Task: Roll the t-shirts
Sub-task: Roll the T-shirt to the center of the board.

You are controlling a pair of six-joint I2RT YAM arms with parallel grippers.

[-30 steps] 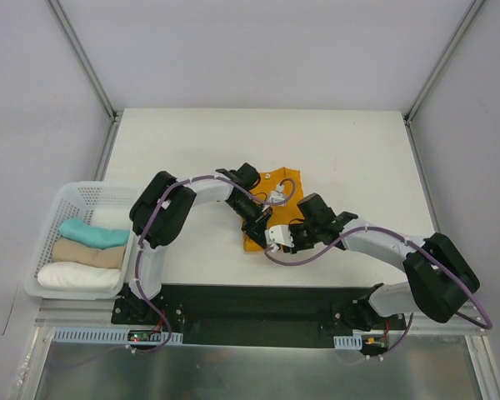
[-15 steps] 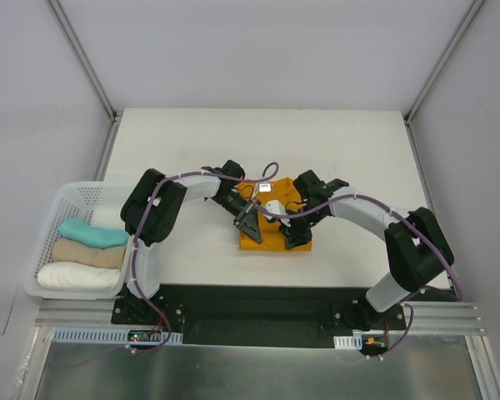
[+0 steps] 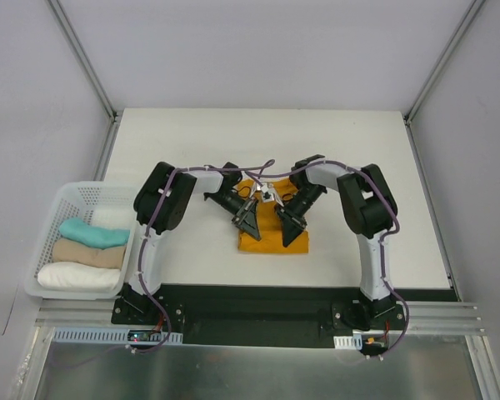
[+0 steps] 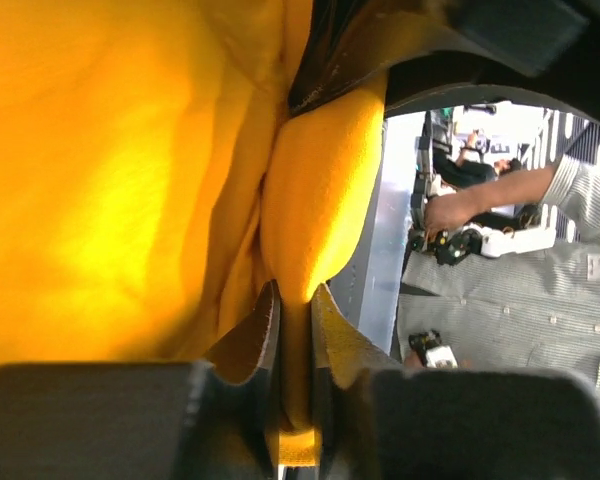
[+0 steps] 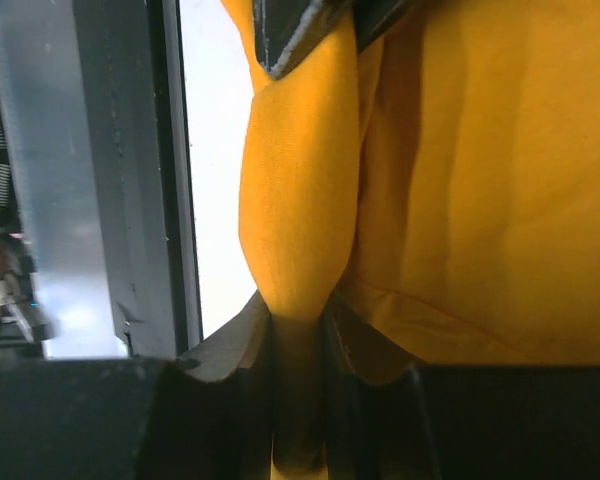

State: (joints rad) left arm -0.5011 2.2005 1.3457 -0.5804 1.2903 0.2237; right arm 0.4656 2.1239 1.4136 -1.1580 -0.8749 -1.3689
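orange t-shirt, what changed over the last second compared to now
The right arm folded in from the far right, and the right claw tightened on the t-shirt edge. The t-shirt went from bunched to a flatter rectangle. The left claw kept its pinch; the basket stayed put.

White links point(image 3: 144, 260), black joints point(image 3: 163, 205) and looping purple cables point(image 3: 207, 169); the left end effector point(image 4: 295, 300) and right end effector point(image 5: 300, 312) are black.

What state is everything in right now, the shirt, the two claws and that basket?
t-shirt: folded on the table, not rolled, pinched by both grippers.
left gripper: shut on a fold of the t-shirt.
right gripper: shut on a fold of the t-shirt.
basket: holds rolled cloths.
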